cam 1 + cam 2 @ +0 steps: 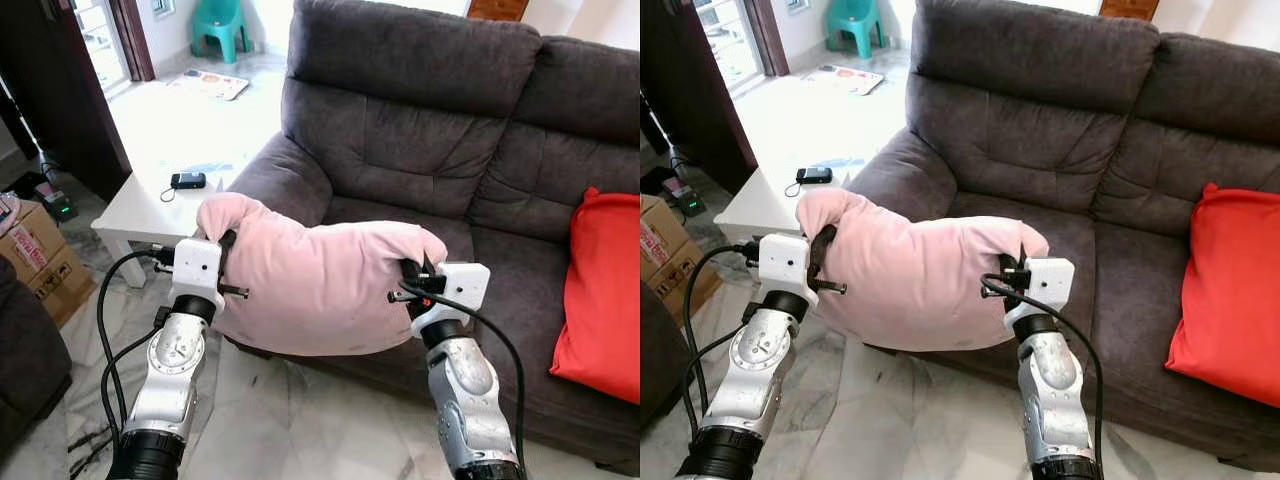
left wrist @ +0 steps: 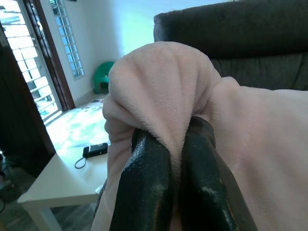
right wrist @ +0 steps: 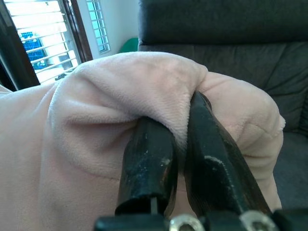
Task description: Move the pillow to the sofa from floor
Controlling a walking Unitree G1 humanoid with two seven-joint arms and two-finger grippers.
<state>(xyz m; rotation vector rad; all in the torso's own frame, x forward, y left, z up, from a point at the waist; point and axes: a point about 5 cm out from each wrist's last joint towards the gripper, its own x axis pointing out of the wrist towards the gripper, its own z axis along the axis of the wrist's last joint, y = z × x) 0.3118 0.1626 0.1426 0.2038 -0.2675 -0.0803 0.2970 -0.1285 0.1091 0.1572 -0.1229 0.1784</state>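
A pink pillow (image 1: 315, 280) hangs in the air before the dark grey sofa (image 1: 420, 130), each end pinched by 1 pincer: left pincer (image 1: 226, 250), right pincer (image 1: 412, 272). A red cushion (image 1: 603, 295) leans on the sofa. Beside it, a white surface (image 1: 140, 205) carries a small black device (image 1: 188, 180); marble floor (image 1: 300, 420) below.

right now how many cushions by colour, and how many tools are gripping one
pink pillow: 1, held off the floor in front of the sofa
red cushion: 1, resting on the sofa seat
tools shut on the pink pillow: 2, left tool and right tool, one at each end
total: 2 cushions, 2 tools
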